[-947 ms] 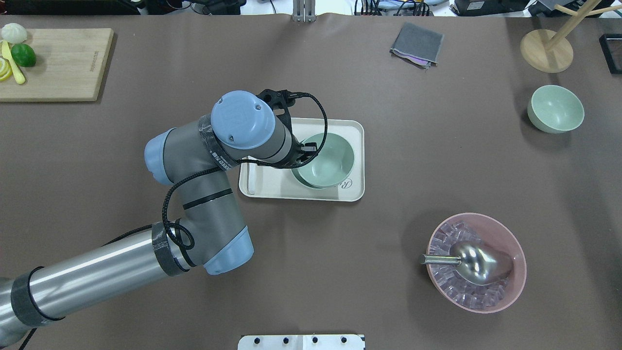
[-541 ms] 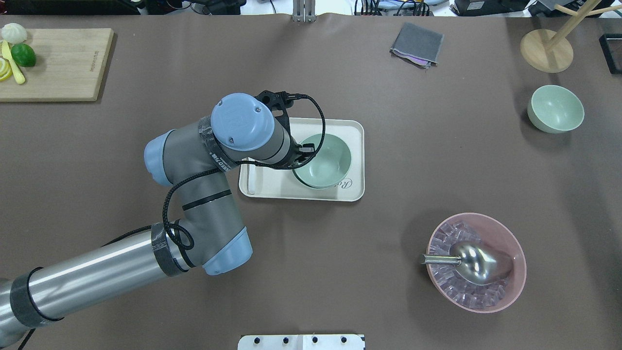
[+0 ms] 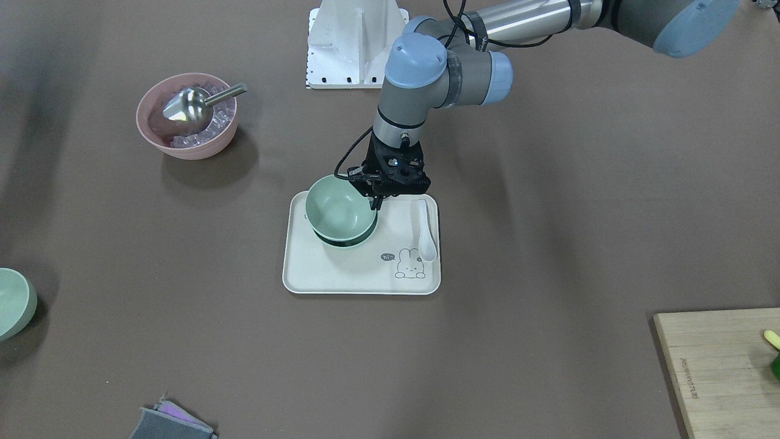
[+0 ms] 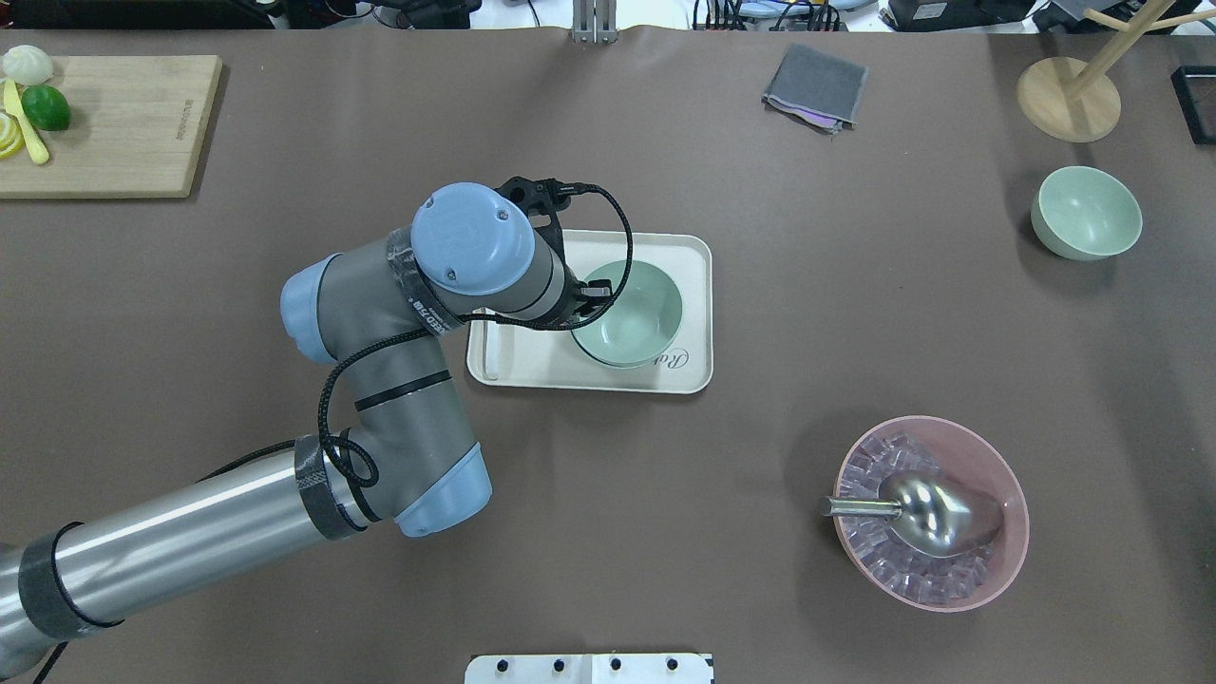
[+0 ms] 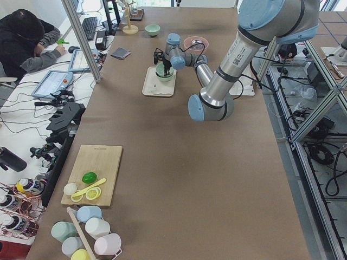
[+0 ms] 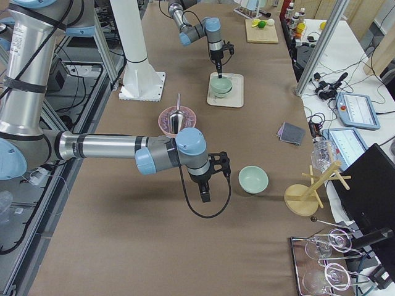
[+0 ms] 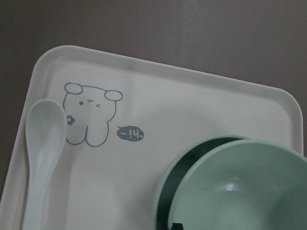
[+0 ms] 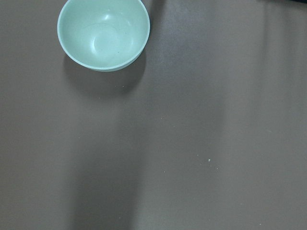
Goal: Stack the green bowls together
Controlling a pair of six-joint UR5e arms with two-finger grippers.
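My left gripper (image 3: 376, 200) is shut on the rim of a pale green bowl (image 3: 337, 209) and holds it just above, slightly off centre of, a second green bowl (image 3: 358, 239) on the cream tray (image 3: 292, 277). The left wrist view shows the held bowl (image 7: 249, 187) over the lower bowl's rim (image 7: 167, 178). From overhead the wrist hides the fingers; the held bowl (image 4: 632, 313) shows. A third green bowl (image 4: 1086, 212) stands alone at the far right and also shows in the right wrist view (image 8: 103, 33). My right gripper (image 6: 203, 194) hangs near it; it is empty, but I cannot tell whether it is open or shut.
A white spoon (image 3: 426, 235) lies on the tray beside the bowls. A pink bowl (image 4: 1007, 470) with ice and a metal scoop (image 4: 926, 513) stands front right. A cutting board (image 4: 114, 123), a grey cloth (image 4: 815, 87) and a wooden stand (image 4: 1069, 95) lie at the back.
My left gripper has lowered the held green bowl toward the bowl on the tray and shifted it slightly left. The third bowl has not moved.
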